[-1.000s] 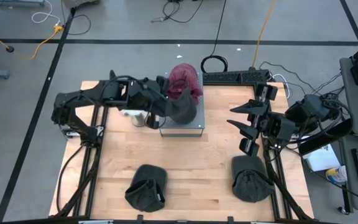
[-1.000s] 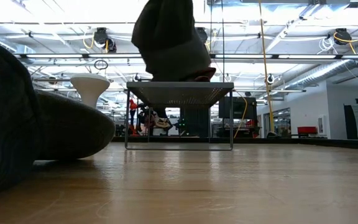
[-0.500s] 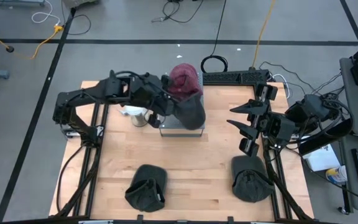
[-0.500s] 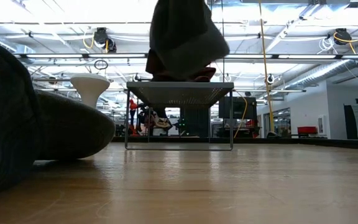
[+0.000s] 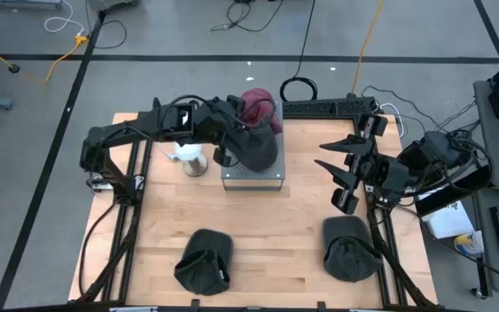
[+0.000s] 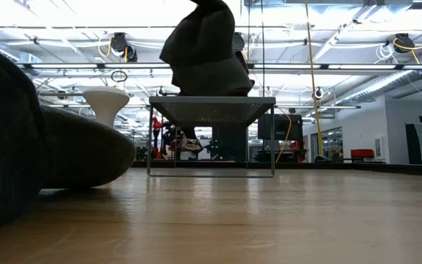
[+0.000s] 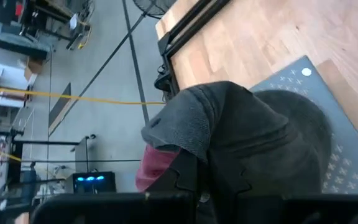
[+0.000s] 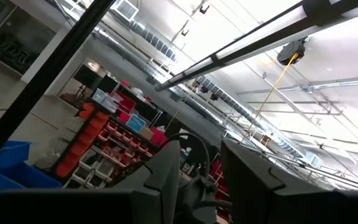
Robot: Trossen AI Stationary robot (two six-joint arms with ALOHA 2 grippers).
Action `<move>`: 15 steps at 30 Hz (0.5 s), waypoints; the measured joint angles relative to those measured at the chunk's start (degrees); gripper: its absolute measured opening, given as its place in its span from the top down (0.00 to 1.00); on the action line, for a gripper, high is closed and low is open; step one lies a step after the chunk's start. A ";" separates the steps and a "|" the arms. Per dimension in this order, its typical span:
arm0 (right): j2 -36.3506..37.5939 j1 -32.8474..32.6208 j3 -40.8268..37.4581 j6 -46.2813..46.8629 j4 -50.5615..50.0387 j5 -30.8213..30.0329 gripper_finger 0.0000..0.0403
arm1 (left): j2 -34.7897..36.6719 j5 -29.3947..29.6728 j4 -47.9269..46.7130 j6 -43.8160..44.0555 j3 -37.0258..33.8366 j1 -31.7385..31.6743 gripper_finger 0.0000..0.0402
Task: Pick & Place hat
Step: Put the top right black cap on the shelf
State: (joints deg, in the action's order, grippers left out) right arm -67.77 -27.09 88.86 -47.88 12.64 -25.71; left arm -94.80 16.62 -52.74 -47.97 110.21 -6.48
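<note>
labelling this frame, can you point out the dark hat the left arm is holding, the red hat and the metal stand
dark hat (image 5: 258,149), high view, on its crown over the stand
red hat (image 5: 256,106), high view, on its top
metal stand (image 6: 211,108), low view, on the front edge of its platform

Two dark jointed arms, black cables, each tool two-fingered and pointed.

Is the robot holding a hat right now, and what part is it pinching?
Yes. The left pincer pinches the dark grey hat by a fold at its top, over the grey stand. The right pincer holds nothing.
</note>
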 joint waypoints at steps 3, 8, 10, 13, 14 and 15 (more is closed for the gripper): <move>0.00 0.00 0.00 -1.48 0.00 0.00 0.73 | 0.07 -0.21 -0.10 -1.62 0.00 0.10 0.97; -0.20 0.00 0.00 -2.34 0.00 0.00 0.73 | -0.39 -3.67 -0.18 -3.03 0.00 -0.12 0.97; -0.22 0.00 0.00 -2.34 -0.02 0.00 0.73 | -0.50 -4.06 0.22 -3.47 0.00 0.70 0.97; -0.20 0.00 0.00 -2.34 0.00 0.00 0.73 | 0.30 -5.24 1.12 -1.87 0.00 2.45 0.97; -0.20 0.00 0.00 -2.34 0.00 -0.01 0.73 | 0.82 -5.18 1.24 -1.53 0.00 3.21 0.97; -0.20 0.00 0.00 -2.34 0.00 -0.02 0.73 | 1.31 -4.74 1.57 -1.17 0.00 3.94 0.97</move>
State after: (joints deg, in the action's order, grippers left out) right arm -67.96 -27.09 88.86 -50.22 12.64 -25.74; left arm -93.50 11.88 -51.17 -49.15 110.21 -2.54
